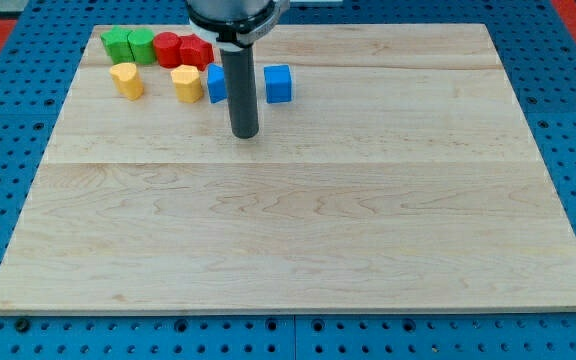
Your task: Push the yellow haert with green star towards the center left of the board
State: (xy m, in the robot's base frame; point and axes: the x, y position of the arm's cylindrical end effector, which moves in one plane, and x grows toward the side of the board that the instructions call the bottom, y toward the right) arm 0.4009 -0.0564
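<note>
A yellow heart [126, 80] lies at the view's upper left, just below a green star [118, 44]. A green round block [142, 45] sits right of the star. Two red blocks [168, 47] [196, 51] follow to the right. A second yellow block [186, 83] lies right of the heart. A blue block [216, 84] is partly hidden behind the rod, and a blue cube [279, 83] lies on the rod's right. My tip [244, 134] rests on the board below the two blue blocks, well right of the yellow heart and touching no block.
The wooden board [298, 230] lies on a blue pegboard table [568, 120]. All blocks cluster along the board's top edge at the left. The arm's dark body [233, 15] hangs over the top middle.
</note>
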